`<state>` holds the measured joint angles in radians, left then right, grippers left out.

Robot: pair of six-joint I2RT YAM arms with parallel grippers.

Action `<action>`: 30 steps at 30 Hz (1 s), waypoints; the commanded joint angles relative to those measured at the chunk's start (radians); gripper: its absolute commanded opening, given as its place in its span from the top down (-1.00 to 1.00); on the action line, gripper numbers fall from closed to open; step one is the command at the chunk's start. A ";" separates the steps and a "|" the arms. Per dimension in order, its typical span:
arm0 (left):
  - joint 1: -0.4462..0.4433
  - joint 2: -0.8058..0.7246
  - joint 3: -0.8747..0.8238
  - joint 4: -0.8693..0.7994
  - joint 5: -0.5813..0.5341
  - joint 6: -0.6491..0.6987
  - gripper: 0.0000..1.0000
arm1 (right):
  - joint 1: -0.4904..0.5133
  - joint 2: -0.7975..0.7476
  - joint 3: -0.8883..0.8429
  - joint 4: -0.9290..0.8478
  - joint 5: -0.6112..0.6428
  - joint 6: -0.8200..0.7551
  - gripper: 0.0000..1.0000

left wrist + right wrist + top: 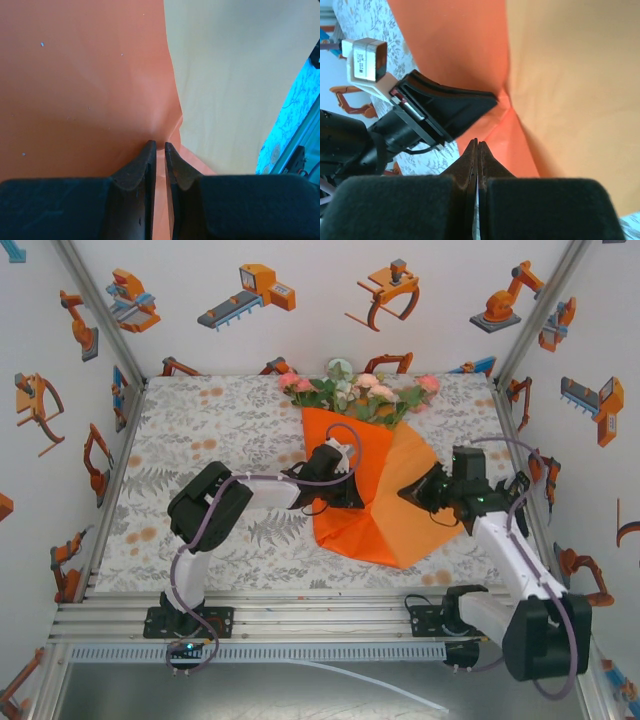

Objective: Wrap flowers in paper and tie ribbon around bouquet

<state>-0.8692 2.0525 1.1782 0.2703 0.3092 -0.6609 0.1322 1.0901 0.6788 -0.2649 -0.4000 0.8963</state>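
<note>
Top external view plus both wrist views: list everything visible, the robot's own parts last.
flowers: one bunch, pink, white and green, far centre, heads above the paper's top edge
paper: one sheet, orange, centre-right, partly folded
tablecloth: one, grey leaf print with orange spots, under everything
left gripper: one, black, fingers part open at the paper's crease
right gripper: one, black, fingers shut at the paper's right flap

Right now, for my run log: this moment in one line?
wrapping | the paper part-folded, flowers at its far end | left pincer part open on it | right pincer shut at its edge
</note>
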 commanded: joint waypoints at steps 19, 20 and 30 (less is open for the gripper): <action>0.001 0.025 0.008 -0.004 0.005 -0.002 0.62 | 0.311 -0.250 -0.223 -0.390 0.307 0.254 -0.31; 0.001 0.027 0.009 -0.005 0.004 -0.003 0.62 | 0.317 -0.251 -0.239 -0.369 0.303 0.266 -0.32; 0.001 0.037 0.021 -0.011 0.009 -0.005 0.62 | 0.362 -0.280 -0.330 -0.296 0.319 0.357 -0.26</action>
<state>-0.8692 2.0571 1.1809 0.2764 0.3145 -0.6655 0.4774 0.8246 0.3695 -0.5835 -0.1131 1.2060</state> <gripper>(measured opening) 0.191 0.636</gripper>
